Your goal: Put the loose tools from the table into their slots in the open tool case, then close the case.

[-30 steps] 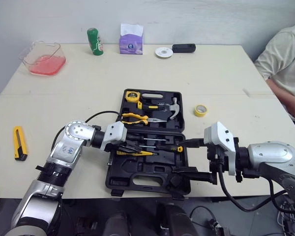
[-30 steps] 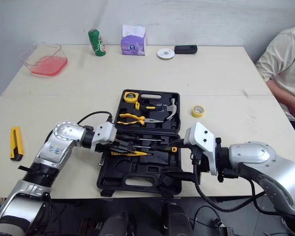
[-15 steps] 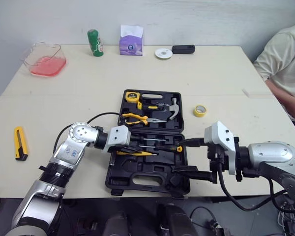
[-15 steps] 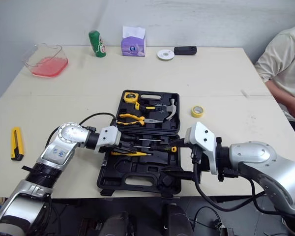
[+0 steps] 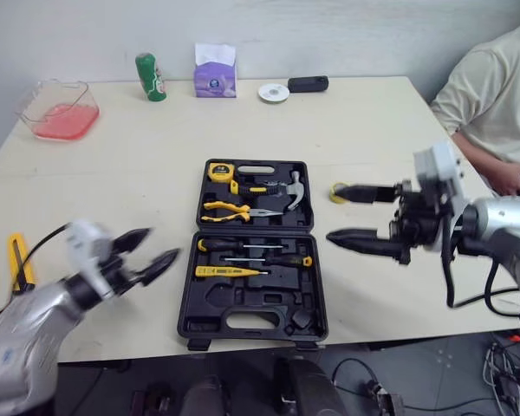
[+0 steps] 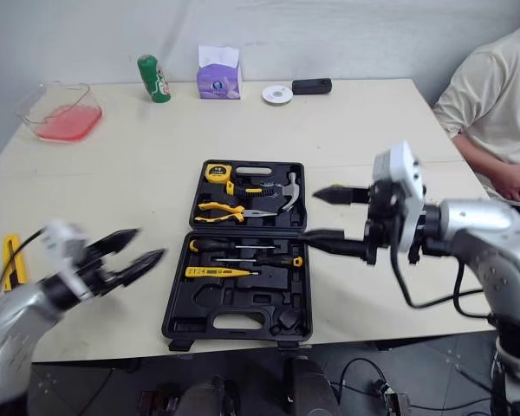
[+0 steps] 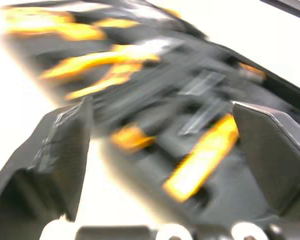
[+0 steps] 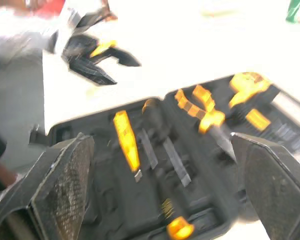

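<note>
Step in hand: I judge this a pause between picks. Both arms hang clear of the tool case (image 5: 253, 251), neither carrying anything.
Left gripper (image 5: 149, 251): fingers spread wide, empty, above the table (image 5: 373, 121) off the case's left side, pointing toward it.
Right gripper (image 5: 332, 213): spread wide, empty, just off the case's right edge.
Case: open and flat in the middle of the table. Tape measure (image 5: 218, 171), hammer (image 5: 293, 189), pliers (image 5: 230, 208) and screwdrivers (image 5: 251, 247) are seated; the recesses in the front part look vacant.
Loose tools: yellow utility knife (image 5: 16, 258) near the table's left edge, partly hidden by my left arm; yellow tape roll (image 5: 335, 198) right by the upper finger of the right gripper.
Next move, my call: the right drops onto the roll, or the left swings back outward to the knife. The knife lies flat, so I'd need a low, square approach.
Lid: stays up until both are stowed.
</note>
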Tool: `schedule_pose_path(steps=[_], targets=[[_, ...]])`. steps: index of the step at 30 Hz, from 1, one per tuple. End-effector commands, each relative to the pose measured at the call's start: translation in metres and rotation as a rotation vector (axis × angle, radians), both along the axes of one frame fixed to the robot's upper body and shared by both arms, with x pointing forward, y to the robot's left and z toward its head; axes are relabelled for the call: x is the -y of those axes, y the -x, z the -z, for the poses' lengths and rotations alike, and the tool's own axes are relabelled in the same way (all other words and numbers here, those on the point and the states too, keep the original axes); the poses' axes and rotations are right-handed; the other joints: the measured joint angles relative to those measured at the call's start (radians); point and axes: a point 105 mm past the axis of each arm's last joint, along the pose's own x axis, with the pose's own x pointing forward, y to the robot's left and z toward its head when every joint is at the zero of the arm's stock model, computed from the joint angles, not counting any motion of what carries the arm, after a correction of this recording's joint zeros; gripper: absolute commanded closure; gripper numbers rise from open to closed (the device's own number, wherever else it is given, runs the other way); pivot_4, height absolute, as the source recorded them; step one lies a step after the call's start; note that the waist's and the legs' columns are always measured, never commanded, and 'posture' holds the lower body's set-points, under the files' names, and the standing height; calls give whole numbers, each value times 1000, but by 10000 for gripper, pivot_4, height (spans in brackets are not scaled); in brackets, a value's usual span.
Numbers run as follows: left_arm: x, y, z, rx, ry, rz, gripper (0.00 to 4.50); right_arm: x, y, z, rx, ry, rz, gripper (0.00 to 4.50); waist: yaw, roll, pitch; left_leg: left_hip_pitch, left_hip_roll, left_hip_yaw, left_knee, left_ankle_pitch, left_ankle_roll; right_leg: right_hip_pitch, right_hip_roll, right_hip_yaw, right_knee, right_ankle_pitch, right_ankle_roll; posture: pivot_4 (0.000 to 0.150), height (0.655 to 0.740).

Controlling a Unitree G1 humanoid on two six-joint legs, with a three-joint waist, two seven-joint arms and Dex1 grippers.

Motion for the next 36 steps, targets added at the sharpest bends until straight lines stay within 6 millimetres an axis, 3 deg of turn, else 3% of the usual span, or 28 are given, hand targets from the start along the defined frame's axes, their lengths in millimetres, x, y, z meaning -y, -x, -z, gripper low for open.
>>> schedule_pose_path(steps=[1, 7, 14, 18, 22, 26, 31, 36], targets=[[-43, 41, -6, 10, 15, -359, 336, -7, -4, -8, 17, -6, -96, 0, 8, -1, 0, 0, 0, -1, 0, 0, 0, 0, 0, -1, 0, 0, 0, 1500, 7400], [-69, 94, 11, -70, 41, -658, 336, -17, -14, -3, 8, 14, -182, 0, 27, -2, 0, -2, -3, -4, 1, -2, 4, 1, -3, -2, -2, 0, 0, 1500, 7400], [-101, 108, 11, -105, 33, -832, 336, -22, -18, -6, 11, 10, -213, 0, 31, -2, 0, -2, -4, -4, 1, -2, 5, 1, -4, -3, -2, 0, -1, 1500, 7400], [-125, 87, 13, -180, -31, -896, 336, -26, -16, -5, 22, 13, -216, 0, 35, -2, 0, -2, -3, -5, 1, -3, 5, 1, -3, -4, -1, 0, -2, 1500, 7400], [-140, 63, 7, -198, 26, -938, 336, -28, -11, -5, 30, 14, -211, 0, 32, -2, 0, -2, -3, -5, 1, -2, 4, 1, -5, -5, 0, 1, -3, 1500, 7400], [-146, 35, 6, -258, 53, -895, 336, -31, -1, 0, 25, 18, -213, 0, 31, -2, 0, -2, -3, -5, 1, -1, 2, 0, -6, -7, -1, 1, -3, 1500, 7400], [-158, 22, 15, -354, 17, -888, 336, -34, 7, 4, 25, 19, -206, 0, 13, -2, 0, -3, -3, -4, 0, -1, 1, 0, -6, -7, -1, 1, -3, 1500, 7400], [-166, -6, 20, -416, -15, -865, 336, -37, 13, 6, 27, 7, -188, 0, 12, -2, 0, -3, -3, -5, 0, 0, -1, -1, -6, -9, -1, 0, -3, 1500, 7400]])
